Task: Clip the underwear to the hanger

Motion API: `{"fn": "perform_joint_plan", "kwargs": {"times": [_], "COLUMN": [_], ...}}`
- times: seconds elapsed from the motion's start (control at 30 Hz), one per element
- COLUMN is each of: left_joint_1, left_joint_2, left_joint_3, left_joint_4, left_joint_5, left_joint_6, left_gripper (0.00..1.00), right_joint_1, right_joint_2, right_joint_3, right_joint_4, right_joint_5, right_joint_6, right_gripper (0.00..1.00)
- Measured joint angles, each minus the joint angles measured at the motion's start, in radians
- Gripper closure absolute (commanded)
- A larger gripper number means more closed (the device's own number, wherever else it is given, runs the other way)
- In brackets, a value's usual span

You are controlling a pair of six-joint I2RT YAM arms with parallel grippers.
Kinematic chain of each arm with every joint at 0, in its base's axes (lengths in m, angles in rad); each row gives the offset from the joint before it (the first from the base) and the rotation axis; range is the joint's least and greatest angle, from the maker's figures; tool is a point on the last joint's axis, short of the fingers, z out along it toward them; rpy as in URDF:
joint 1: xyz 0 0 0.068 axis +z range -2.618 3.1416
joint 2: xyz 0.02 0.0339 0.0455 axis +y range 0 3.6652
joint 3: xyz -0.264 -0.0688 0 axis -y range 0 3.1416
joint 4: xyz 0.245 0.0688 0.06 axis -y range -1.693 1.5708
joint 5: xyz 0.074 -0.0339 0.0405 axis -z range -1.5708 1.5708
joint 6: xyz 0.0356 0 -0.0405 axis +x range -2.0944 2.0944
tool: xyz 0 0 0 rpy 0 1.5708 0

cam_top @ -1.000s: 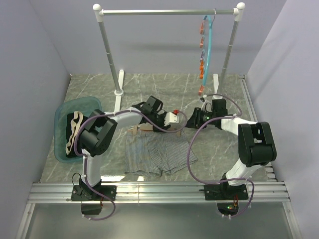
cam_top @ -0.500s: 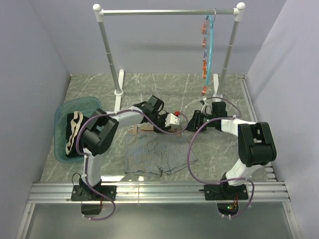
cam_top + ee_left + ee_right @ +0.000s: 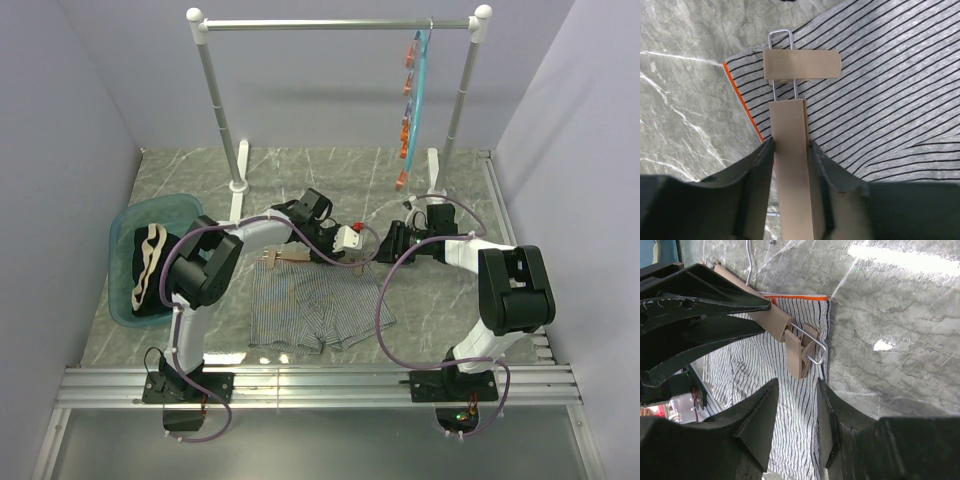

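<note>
Clipping stage, seen from above and from both wrists. The underwear [image 3: 315, 310] lies flat on the counter [image 3: 685, 75] in front of the arms, waistband toward the far side. Its orange edging [image 3: 742, 105] sits beside the hanger [image 3: 789, 120], which is laid across the waistband so that its end clip [image 3: 801, 65] rests over the striped cloth. The left claw [image 3: 790, 145] is closed on the wooden bar just behind that clip, one finger against each side; this grip presumably steadies the bar while the clip is worked. The right claw [image 3: 797, 385] hovers near the same clip from the opposite side. Its fingers stand moderately apart with nothing between them, only cloth showing through the gap, a likely approach for pressing the clip open or lifting the waistband corner into it. The clip's wire loop [image 3: 815, 347] lies on top of the fabric and its mouth appears empty, so no cloth seems to be gripped yet.
</note>
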Motion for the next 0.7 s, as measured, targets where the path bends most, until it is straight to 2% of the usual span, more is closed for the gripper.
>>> {"fn": "perform_joint_plan", "kwargs": {"times": [0.3,0.33,0.37,0.47,0.7], "left_joint_1": [0.000,0.000,0.000,0.000,0.000], "left_joint_2": [0.046,0.050,0.053,0.055,0.000], "left_joint_3": [0.060,0.068,0.075,0.080,-0.003], "left_joint_4": [-0.070,-0.080,-0.090,-0.098,-0.048], "left_joint_5": [-0.003,-0.003,-0.003,-0.003,-0.011], "left_joint_6": [0.025,0.026,0.028,0.037,0.020], "left_gripper": [0.61,0.63,0.72,0.84,0.90], "right_joint_1": [0.000,0.000,0.000,0.000,0.000], "right_joint_2": [0.000,0.000,0.000,0.000,0.000], "right_joint_3": [0.000,0.000,0.000,0.000,0.000], "right_joint_4": [0.000,-0.001,-0.003,-0.008,-0.006], "right_joint_5": [-0.008,-0.008,-0.009,-0.011,-0.022], "right_joint_6": [-0.006,-0.007,-0.008,-0.010,-0.013], "right_gripper": [0.55,0.55,0.55,0.55,0.55]}}
